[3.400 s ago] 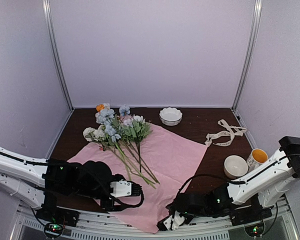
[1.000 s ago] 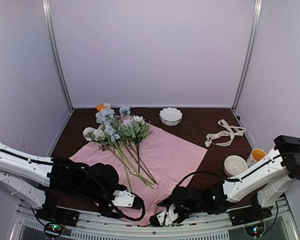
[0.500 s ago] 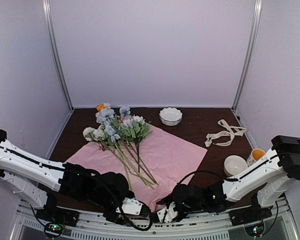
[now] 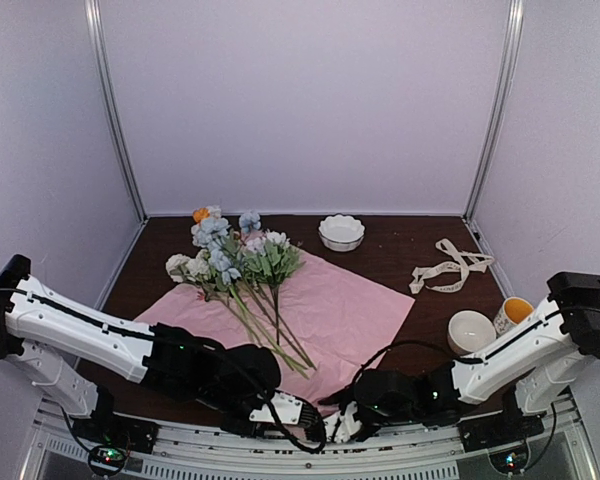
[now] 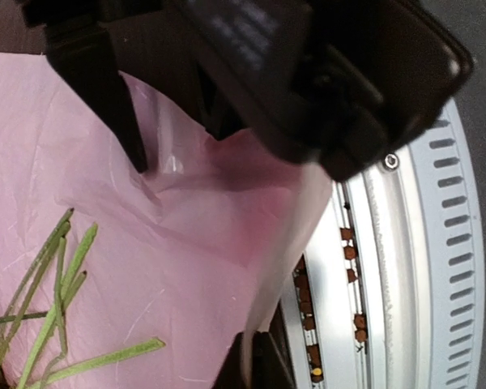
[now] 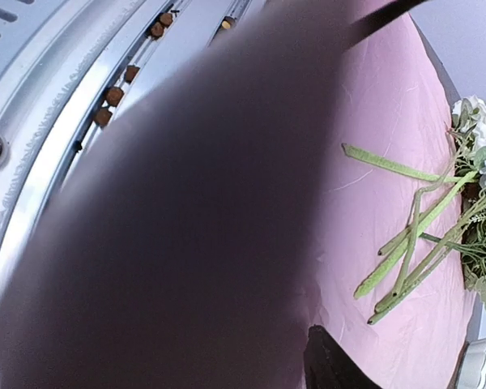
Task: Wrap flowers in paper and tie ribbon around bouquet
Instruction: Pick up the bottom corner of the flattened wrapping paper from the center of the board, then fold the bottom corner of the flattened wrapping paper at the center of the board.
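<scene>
Left hand (image 4: 300, 412) slid to paper (image 4: 365, 310) corner; grips it, right hand (image 4: 342, 425) there part open; flowers (image 4: 230, 255) lie diagonal, stems near-right.

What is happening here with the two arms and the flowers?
The wrapping has barely begun. The flowers lie on the pink paper, with their stems pointing to the near side. The left tool and the right tool are both low at the paper's near corner, where its edge is lifted a little. The left tool pinches the paper; the right tool does not. The ribbon lies apart at the right, untouched.
</scene>
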